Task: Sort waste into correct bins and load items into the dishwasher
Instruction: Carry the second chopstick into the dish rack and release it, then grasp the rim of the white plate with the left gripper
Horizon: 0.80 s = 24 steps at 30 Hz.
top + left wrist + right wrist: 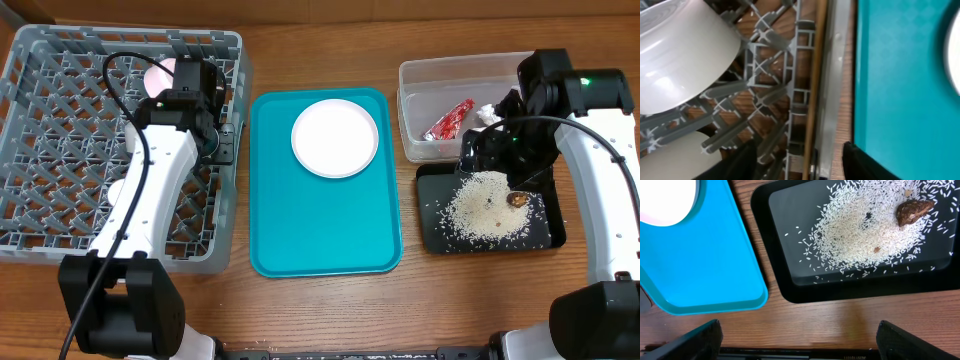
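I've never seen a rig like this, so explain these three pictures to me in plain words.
This is a two-armed robot at a table. One picture looks down from above; the other two come from a camera on each wrist. The left gripper is open above the grey dish rack, which holds a white bowl and a wooden chopstick along its edge. The right gripper is open near the black tray of rice and a brown lump. Between them a teal tray carries a white plate. The clear tub holds a red wrapper and a tissue. Nothing is held.
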{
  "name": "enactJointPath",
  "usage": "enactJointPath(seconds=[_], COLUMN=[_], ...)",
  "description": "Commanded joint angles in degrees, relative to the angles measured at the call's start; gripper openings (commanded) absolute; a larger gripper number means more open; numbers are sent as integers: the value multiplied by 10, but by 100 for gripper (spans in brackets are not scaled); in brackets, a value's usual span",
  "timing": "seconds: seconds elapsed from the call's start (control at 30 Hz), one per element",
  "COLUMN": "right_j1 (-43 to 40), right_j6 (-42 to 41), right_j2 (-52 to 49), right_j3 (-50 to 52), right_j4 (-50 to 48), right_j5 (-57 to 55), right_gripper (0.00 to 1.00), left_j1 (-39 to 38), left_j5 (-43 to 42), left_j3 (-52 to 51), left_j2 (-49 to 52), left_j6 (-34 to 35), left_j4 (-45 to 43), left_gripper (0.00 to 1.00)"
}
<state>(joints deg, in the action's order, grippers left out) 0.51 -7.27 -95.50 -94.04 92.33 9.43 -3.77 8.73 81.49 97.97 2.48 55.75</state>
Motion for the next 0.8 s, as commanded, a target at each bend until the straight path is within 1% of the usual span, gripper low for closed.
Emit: enactJointPath(seconds=[0.0,0.13,0.2,0.27,0.37,0.47,0.53,0.63,0.77], right_j1=[1,1,1,1,1,1,1,1,1], right_j6=[1,1,1,1,-1,-3,-3,-3,-3], right_j2=[20,20,20,20,20,20,20,20,20], right_j3=[-2,-2,-2,-2,-2,-2,-2,-2,-2], right_j4=[-2,-2,0,2,4,6,8,9,8], right_j5=[-4,-4,-4,-4,-5,-9,-9,-11,-11], right_gripper=[100,100,100,100,100,100,100,100,100], left_j1=[-15,-47,-75,-106,-155,-201,-227,-261,-282], left_j5=[-68,-156,-178,-176,-169,-143,-124,-121,-121], left_j3=[24,28,27,25,23,22,22,22,22], left_j2=[-24,-35,-32,-28,-16,7,28,73,127], left_j6=[-12,-17,-32,-43,-70,-79,-79,-81,-81], left_j4=[-2,-16,-29,-42,-70,-106,-129,-166,-178], left_gripper=[59,62,62,63,66,74,75,77,77])
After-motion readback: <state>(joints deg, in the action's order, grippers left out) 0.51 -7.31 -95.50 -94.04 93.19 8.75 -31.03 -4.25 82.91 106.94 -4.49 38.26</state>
